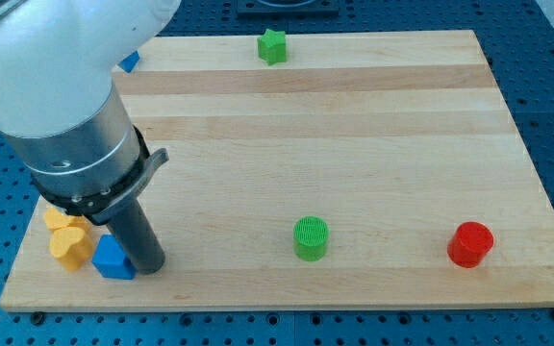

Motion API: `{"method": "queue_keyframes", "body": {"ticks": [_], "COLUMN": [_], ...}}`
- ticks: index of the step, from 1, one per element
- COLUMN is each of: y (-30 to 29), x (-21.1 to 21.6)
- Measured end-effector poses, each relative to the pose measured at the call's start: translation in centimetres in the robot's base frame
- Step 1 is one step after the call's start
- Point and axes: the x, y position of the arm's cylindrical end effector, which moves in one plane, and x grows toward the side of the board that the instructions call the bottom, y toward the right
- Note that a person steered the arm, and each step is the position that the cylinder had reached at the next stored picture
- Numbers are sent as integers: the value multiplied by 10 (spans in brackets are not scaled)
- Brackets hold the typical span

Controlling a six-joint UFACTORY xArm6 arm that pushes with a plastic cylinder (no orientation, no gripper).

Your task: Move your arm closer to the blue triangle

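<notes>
so the rod's tip [148,266] (no jaws on this rig) sits touching the blue triangle [113,259] near the table's bottom-left corner, and any extra nudge could shove it into the yellow blocks [68,237] or off the edge

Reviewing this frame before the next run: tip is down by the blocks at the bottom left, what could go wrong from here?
1. My tip sits right beside a blue block; any move toward the view's left would likely shove it into the yellow blocks.
2. Another blue block is mostly hidden behind the arm at the view's top left, so its shape is unclear; I could pick the wrong target.
3. The blocks lie near the board edge and could slide off.
</notes>
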Motion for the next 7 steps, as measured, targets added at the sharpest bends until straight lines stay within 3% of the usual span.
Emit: {"method": "queue_keyframes", "body": {"ticks": [3, 4, 7], "y": [-29, -3, 23], "x": [0, -31, -219]}}
